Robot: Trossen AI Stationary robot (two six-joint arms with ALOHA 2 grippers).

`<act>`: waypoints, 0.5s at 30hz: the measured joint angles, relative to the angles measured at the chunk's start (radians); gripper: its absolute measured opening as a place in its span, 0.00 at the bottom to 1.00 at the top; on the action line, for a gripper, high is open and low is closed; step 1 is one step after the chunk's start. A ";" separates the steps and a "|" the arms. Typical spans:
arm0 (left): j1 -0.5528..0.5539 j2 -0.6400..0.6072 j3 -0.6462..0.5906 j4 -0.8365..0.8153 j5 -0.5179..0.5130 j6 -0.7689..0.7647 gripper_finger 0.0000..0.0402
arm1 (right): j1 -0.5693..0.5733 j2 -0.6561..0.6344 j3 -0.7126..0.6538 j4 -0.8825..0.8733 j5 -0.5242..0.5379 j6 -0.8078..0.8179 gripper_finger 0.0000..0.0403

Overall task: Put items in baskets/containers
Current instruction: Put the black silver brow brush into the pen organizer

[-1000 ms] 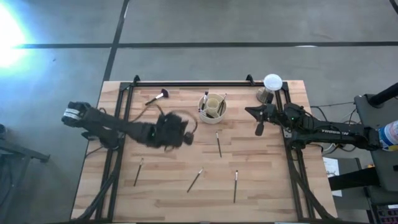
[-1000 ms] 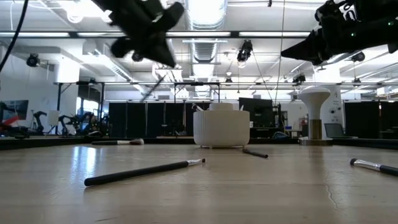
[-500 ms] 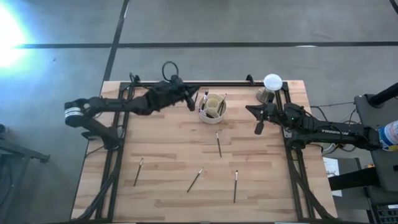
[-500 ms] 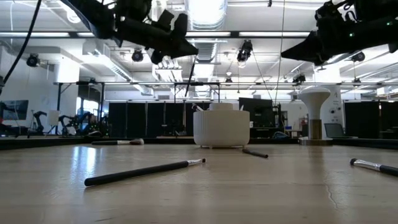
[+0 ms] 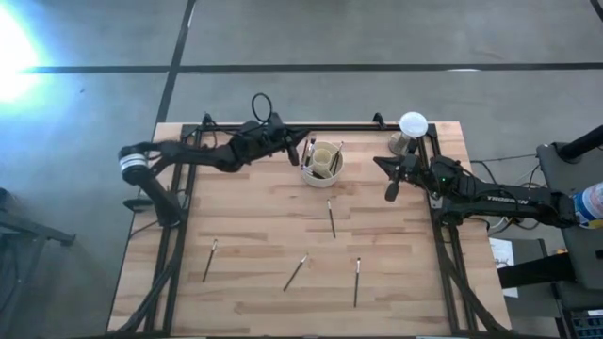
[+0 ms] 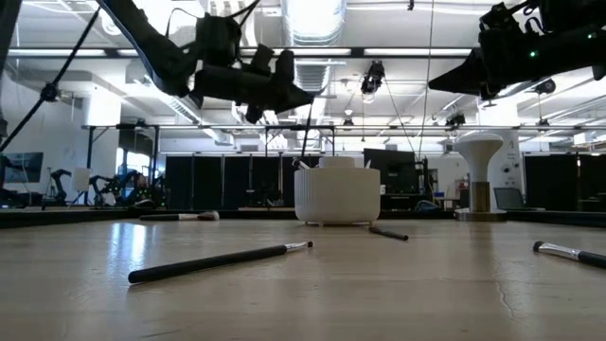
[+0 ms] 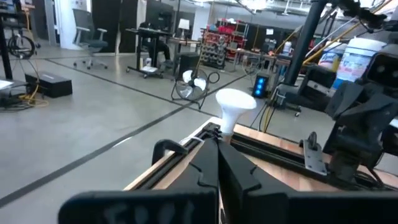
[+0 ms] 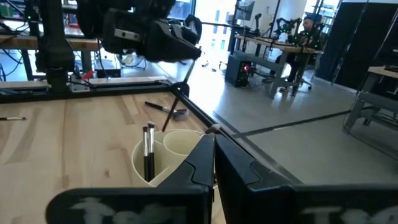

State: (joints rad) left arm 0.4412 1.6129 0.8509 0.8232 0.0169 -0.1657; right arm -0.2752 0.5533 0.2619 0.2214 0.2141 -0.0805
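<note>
Left arm (image 5: 203, 155): dark, jointed; white band at upper left; black cable loop on top.
Right arm (image 5: 490, 198): dark; small green light.

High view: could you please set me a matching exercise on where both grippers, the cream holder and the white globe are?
Things:
1. left gripper
2. right gripper
3. cream holder
4. white globe

Places or states:
A. on a stand at the table's back right corner
B. raised by the table's right edge, carrying nothing
C. back centre of the table, brushes standing inside
D. raised just left of the holder, gripping a thin brush

Pairs: 1-D, 2-B, 3-C, 4-A
</note>
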 joint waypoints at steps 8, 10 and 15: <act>0.000 0.098 0.000 0.089 -0.001 -0.017 0.00 | 0.000 0.000 0.000 0.001 0.000 0.002 0.02; 0.000 0.115 0.000 0.097 -0.001 -0.011 0.00 | 0.000 0.000 0.000 0.001 0.000 0.002 0.02; 0.001 0.145 0.000 0.092 -0.003 0.006 0.00 | 0.000 0.000 0.000 0.000 0.000 0.021 0.02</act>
State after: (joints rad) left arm 0.4419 1.7580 0.8509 0.9156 0.0140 -0.1600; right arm -0.2752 0.5535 0.2619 0.2218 0.2142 -0.0594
